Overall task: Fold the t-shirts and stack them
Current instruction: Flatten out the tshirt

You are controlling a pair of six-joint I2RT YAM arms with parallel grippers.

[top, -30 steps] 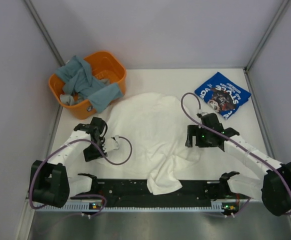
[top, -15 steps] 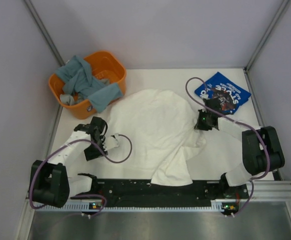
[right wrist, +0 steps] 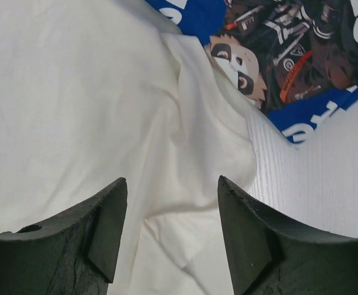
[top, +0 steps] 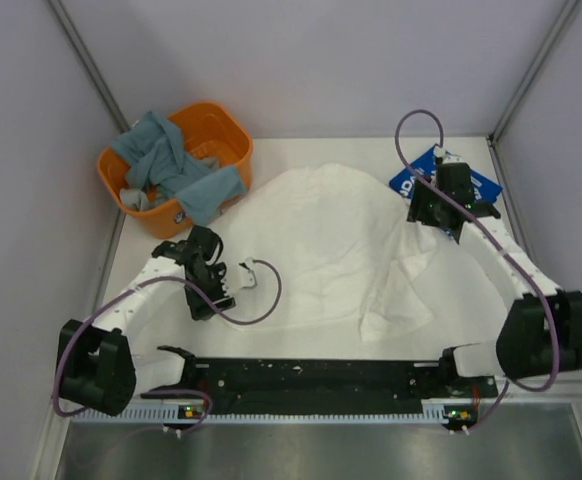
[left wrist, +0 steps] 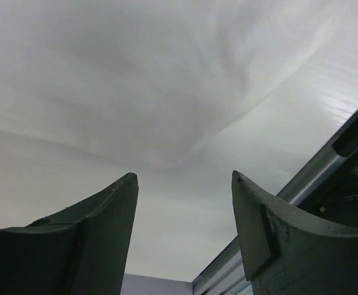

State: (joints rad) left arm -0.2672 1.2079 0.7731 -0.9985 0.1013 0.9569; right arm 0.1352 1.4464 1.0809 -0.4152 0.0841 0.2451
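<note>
1. Shirts: white shirt (top: 321,240) spread mid surface (top: 311,150), its far right edge touching blue shirt (top: 476,190) in far right corner.
2. Right tool (right wrist: 170,184), jaws apart and empty, sits over that edge.
3. Left tool (left wrist: 185,178), jaws apart, sits near the white shirt's left edge.

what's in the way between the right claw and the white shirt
Nothing visible. The right claw hangs open directly over the edge of the white shirt, with no object between them. The blue shirt lies just past that edge, not in the path.
</note>
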